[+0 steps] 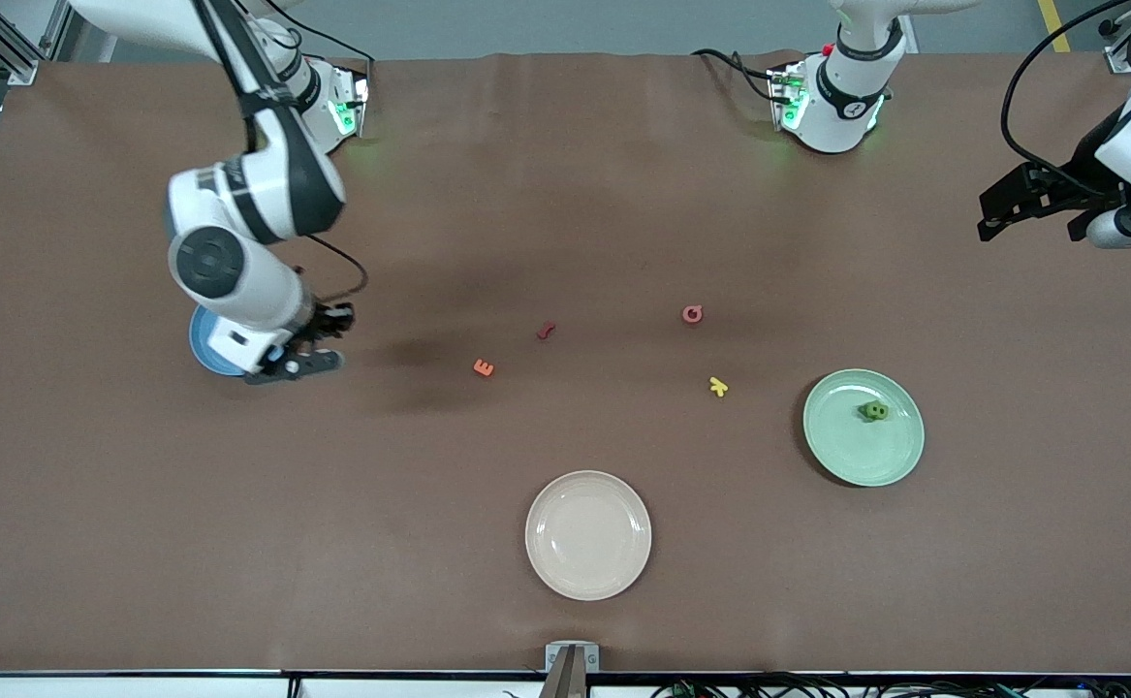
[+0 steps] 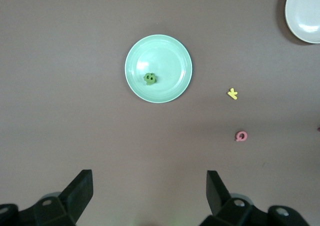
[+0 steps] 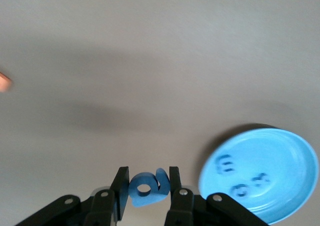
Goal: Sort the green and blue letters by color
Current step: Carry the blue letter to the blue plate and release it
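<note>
carrying a blue letter [image 3: 146, 188], the right end effector [image 1: 308, 341] hangs just beside the blue plate [image 3: 280, 161], toward the counter's [image 1: 565, 194] middle, fingers clamped on the piece. blue plate already holds some blue letters [image 3: 242, 178], exact count unclear. step in hand looks like delivery of blue; next move prob calls for shifting over the blue plate & letting go low so it doesn't bounce out. left end effector [image 2: 150, 196] waits w/ fingers apart, up over the counter edge well apart from the blue plate. one green letter sits on the green plate [image 1: 890, 465], at the left arm's end.
</note>
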Controlling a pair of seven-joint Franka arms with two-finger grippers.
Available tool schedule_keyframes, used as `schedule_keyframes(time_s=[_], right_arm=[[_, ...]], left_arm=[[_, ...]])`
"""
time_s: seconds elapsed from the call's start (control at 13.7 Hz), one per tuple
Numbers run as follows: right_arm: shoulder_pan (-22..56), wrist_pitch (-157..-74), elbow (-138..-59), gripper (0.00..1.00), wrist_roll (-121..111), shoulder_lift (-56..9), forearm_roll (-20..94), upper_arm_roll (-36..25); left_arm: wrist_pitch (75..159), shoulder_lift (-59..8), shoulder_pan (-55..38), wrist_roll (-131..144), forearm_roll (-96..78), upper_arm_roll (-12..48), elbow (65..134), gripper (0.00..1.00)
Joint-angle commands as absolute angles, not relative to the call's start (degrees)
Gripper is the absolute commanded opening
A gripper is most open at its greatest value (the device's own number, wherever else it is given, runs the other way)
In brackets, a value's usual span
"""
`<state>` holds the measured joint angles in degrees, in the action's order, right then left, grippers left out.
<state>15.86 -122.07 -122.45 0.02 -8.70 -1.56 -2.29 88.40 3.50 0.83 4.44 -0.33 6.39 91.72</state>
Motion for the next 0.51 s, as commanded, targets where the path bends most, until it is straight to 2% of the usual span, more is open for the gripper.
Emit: schedule_keyframes(time_s=[0.0,0.22,0.44], right_arm=[[8.03,-131.63,-134.45,0.0,-9.81,-3.69,-2.02,-1.05],[0.55,-141.47,-140.78,0.01,-19.65,-4.13,-2.02,-1.05],[-6.31,-144.05,-142.12,0.03,-28.37,-5.71,-2.02,-1.05]], left_arm=[[89.21,3.87,1.23,3.69,-0.53,6.42,92.11,1.0],[89.3,3.6,1.23,3.87,-0.44,6.42,92.11,1.0],[89.21,3.34,1.23,4.31,-0.44,6.33,91.58,1.0]])
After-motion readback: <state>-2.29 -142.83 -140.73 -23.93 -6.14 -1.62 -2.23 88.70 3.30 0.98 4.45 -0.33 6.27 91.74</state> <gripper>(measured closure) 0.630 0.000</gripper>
